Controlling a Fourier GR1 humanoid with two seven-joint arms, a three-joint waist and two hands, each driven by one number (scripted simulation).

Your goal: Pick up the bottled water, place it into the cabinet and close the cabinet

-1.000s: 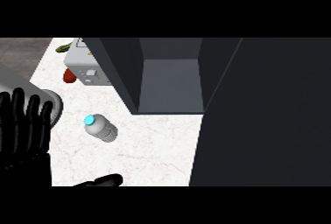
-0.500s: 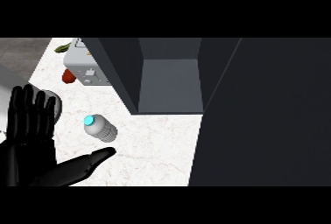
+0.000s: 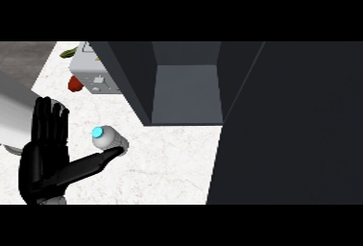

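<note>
The black left hand (image 3: pixel 44 161) stands at the lower left of the head view, spread wide, fingers straight and pointing away up the picture, thumb stretched out to the right. It holds nothing. The thumb tip reaches the near side of the small clear bottled water with a bright cyan cap (image 3: pixel 108 139); whether it touches cannot be told. The bottle stands upright on the white speckled stone counter (image 3: pixel 170 163), cap toward the upper left, just beside the fingers and just in front of the dark grey open cabinet (image 3: pixel 186 91). The cabinet's tall dark door panel (image 3: pixel 291 125) fills the right side. Behind the bottle, against the cabinet's left wall, sits a pale grey boxy appliance (image 3: pixel 93 72), with a red object (image 3: pixel 74 83) at its left.
</note>
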